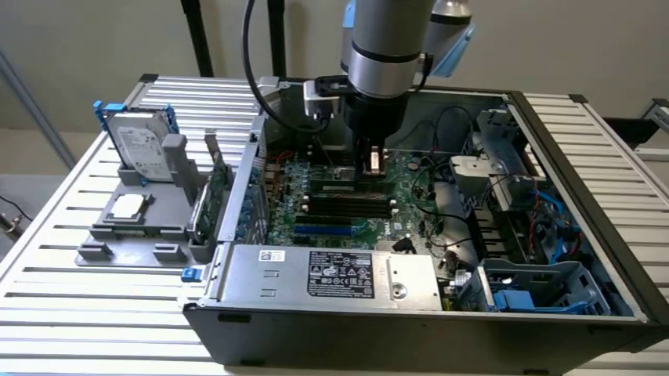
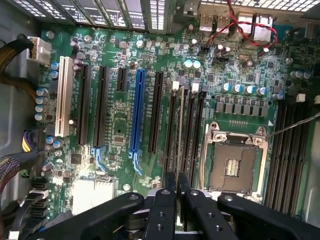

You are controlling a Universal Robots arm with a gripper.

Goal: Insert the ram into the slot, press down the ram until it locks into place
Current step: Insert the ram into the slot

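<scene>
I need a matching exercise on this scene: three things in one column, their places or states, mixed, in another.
Things
1. thin green ram stick
2. silver metal hard drive
3. square metal CPU socket

Places or states
a. upright on the grey plastic tray
b. empty, on the large green motherboard
c. held edge-on in the black claw

Pairs: 1-c, 2-a, 3-b

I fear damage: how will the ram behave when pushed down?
The ram looks thin and is held on edge above the motherboard, so probably stiff downward but apt to tilt sideways. With the gripper at one end, it may rock unevenly.
</scene>
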